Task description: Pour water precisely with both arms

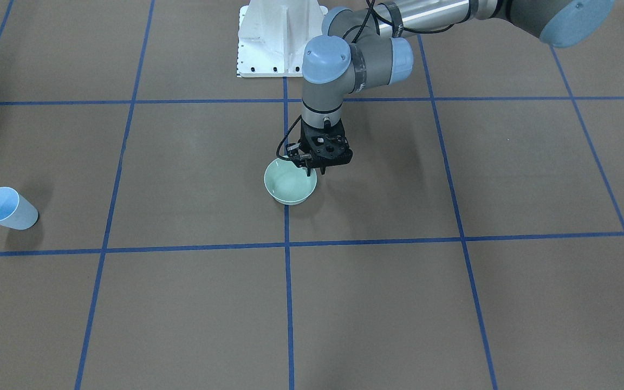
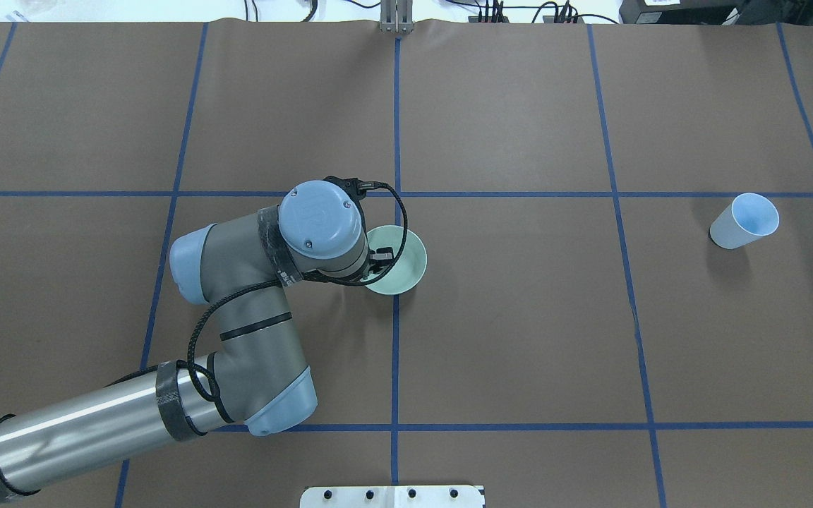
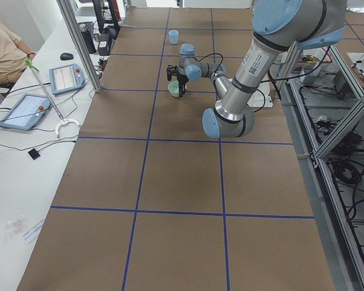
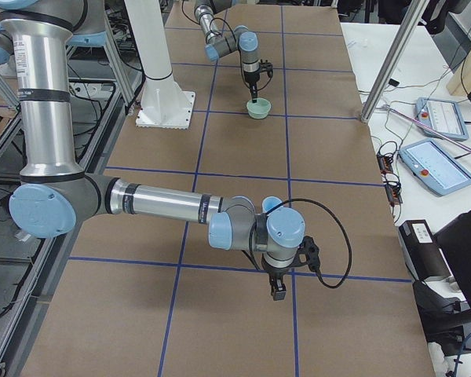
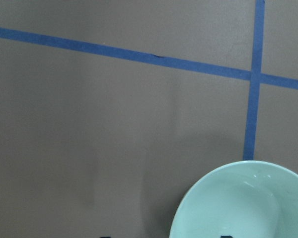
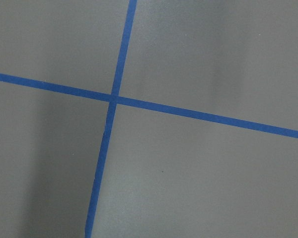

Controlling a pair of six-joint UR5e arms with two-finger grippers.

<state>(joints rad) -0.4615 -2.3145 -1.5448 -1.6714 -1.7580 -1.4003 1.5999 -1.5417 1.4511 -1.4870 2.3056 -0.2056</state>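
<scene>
The left arm [image 2: 251, 282] reaches in over the bench [image 1: 453, 303] from the left and turns its wrist straight down near the middle, where a pale green bowl [image 1: 289, 187] sits upright on a blue tape line [image 1: 287, 303]. The left claw [image 1: 317, 172] is half open and closing. Its fingers stand apart astride the bowl's left rim, one tip dipping inside and the other outside. In the left wrist view the rim passes between the two dark tips at the bottom edge, with a gap on either side. A light blue cup [image 1: 6, 208] stands upright far off to the right, well apart from the bowl and from the left arm. No water can be made out: the bowl's inside reads as plain pale green, and the cup's inside is too small to judge. The right arm [image 4: 157, 206] shows only in the right side view, stretched low along the bench's right end. The right claw [image 4: 279, 292] points down close to a tape crossing there, and I cannot tell if it is released or clenched. A white pedestal [image 1: 277, 38] stands behind the bowl, on the robot's side.
</scene>
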